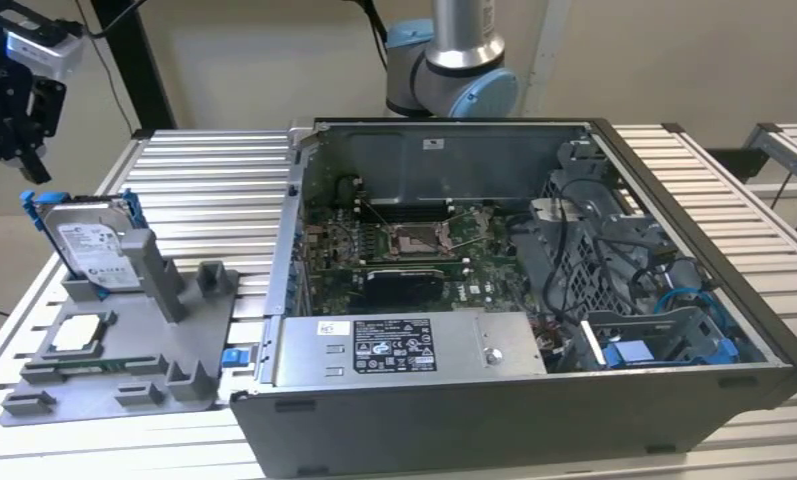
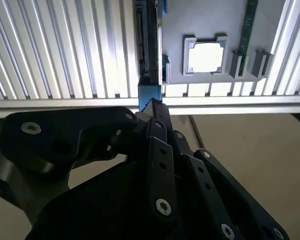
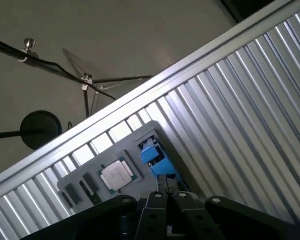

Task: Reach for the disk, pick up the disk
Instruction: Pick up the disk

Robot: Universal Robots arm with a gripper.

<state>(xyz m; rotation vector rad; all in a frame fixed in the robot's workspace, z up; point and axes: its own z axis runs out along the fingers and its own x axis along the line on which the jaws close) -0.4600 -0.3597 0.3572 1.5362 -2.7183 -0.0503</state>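
Note:
The disk (image 1: pixel 89 245) is a silver-grey hard drive with a white label and blue side rails. It stands on edge in a slot at the back of the grey holder (image 1: pixel 191 335), at the exterior view's left. My gripper (image 1: pixel 11 165) hangs in the air above and slightly left of it, not touching it, fingers pointing down and shut with nothing between them. In the second wrist view the fingertips (image 2: pixel 152 107) line up with the disk's (image 2: pixel 149 45) thin edge below. In the first wrist view the disk's blue rail (image 3: pixel 152 155) lies just beyond the gripper (image 3: pixel 167 196).
A small square processor chip (image 1: pixel 78 335) lies flat in the holder in front of the disk. An open computer case (image 1: pixel 505 300) takes up the middle and right of the slatted metal table (image 1: pixel 211 170). The table's edge runs close to the left of the holder.

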